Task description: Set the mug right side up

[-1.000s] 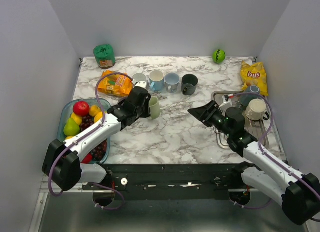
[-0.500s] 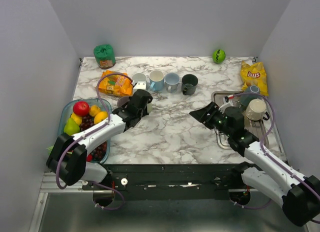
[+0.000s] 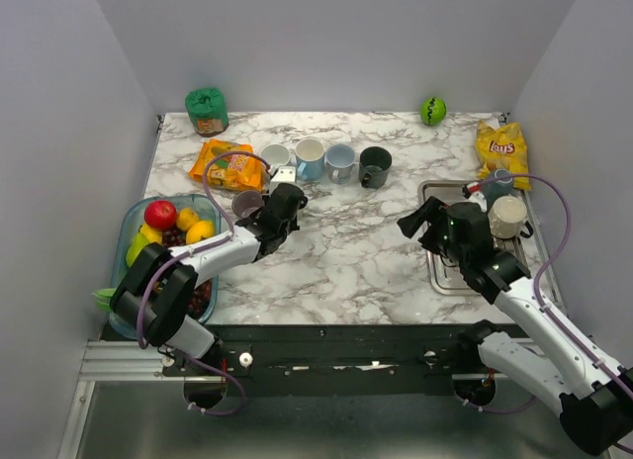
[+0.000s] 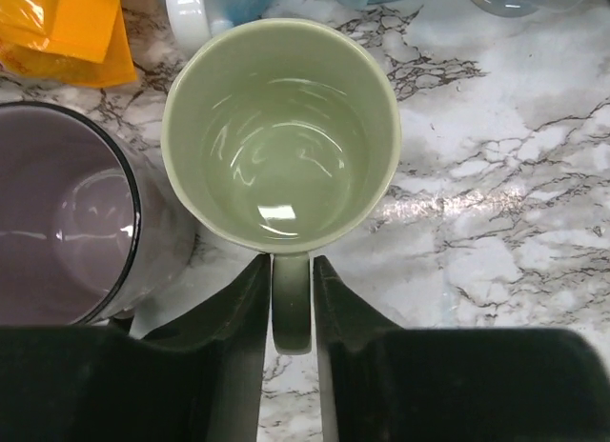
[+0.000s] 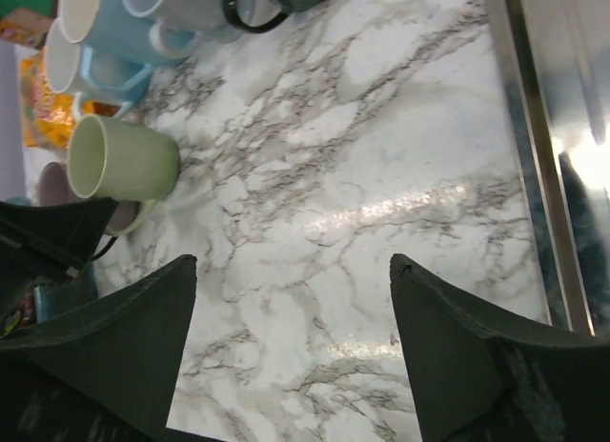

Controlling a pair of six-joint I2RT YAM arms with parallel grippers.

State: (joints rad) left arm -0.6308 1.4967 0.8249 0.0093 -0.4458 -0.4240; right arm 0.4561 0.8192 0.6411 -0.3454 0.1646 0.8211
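The pale green mug (image 4: 281,137) stands mouth up on the marble table, close beside a purple mug (image 4: 57,232). My left gripper (image 4: 291,266) is in front of it, its jaws hugging the mug's handle (image 4: 291,309) with barely a sliver on either side. From above, the left gripper (image 3: 285,200) covers the green mug. The right wrist view shows the green mug (image 5: 119,156) at its left. My right gripper (image 5: 291,261) hangs wide open over bare marble, holding nothing, near the metal tray's left edge (image 3: 420,220).
A row of mugs (image 3: 326,160) lines the back. An orange snack bag (image 3: 226,164) lies behind the purple mug (image 3: 247,202). A fruit container (image 3: 129,222) stands left, a metal tray (image 3: 475,281) with mugs (image 3: 507,217) right, a chips bag (image 3: 499,147) and a green ball (image 3: 432,110) beyond.
My left arm swung the green mug from hanging tilted to standing mouth up beside the purple mug. The right gripper drew back to the right and opened wider.
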